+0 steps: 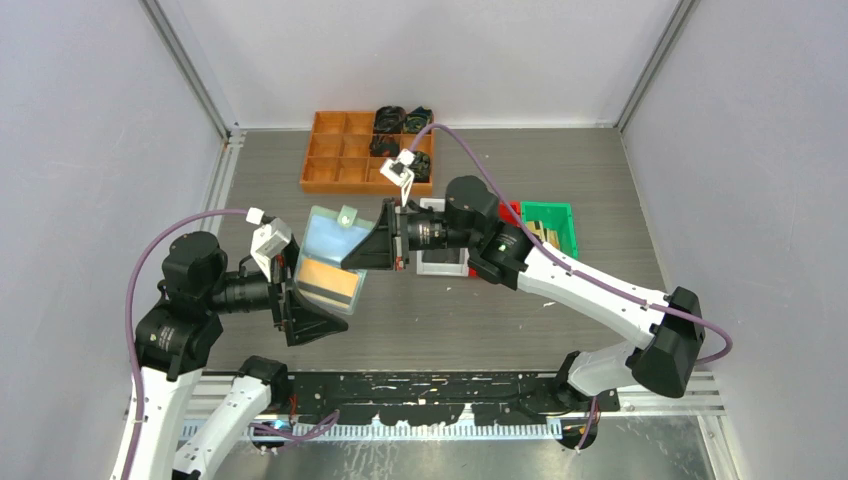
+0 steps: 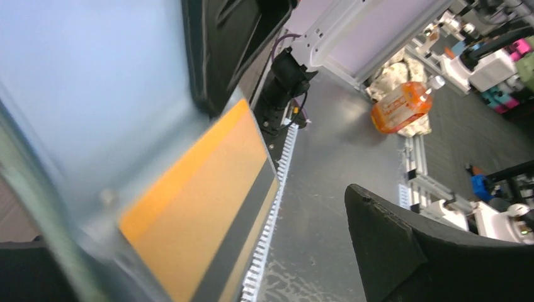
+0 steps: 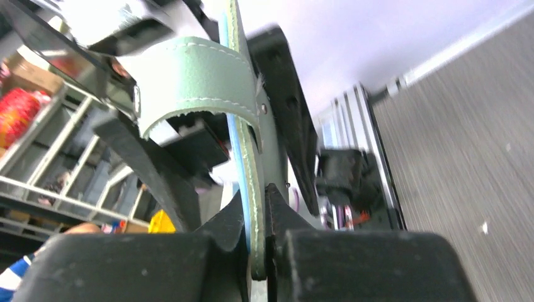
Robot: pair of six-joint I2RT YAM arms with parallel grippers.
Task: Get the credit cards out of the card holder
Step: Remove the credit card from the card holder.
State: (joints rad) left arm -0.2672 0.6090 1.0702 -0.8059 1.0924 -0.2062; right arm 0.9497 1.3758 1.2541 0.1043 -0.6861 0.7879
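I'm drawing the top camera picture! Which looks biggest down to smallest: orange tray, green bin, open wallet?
Biggest: orange divided tray.
Next: open sage-green soft wallet, held up nearer the camera, so its rank is unsure.
Smallest: green plastic bin.

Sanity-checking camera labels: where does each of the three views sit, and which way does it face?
Top external: above and behind the bases, looking down on the table; both arms show, left gripper and right gripper at the card holder.
Left wrist: on the left arm, facing the table's near edge past the orange card; own fingers spread.
Right wrist: on the right arm, looking along its closed fingers at the card holder's edge.
Shared: all three show the card holder.
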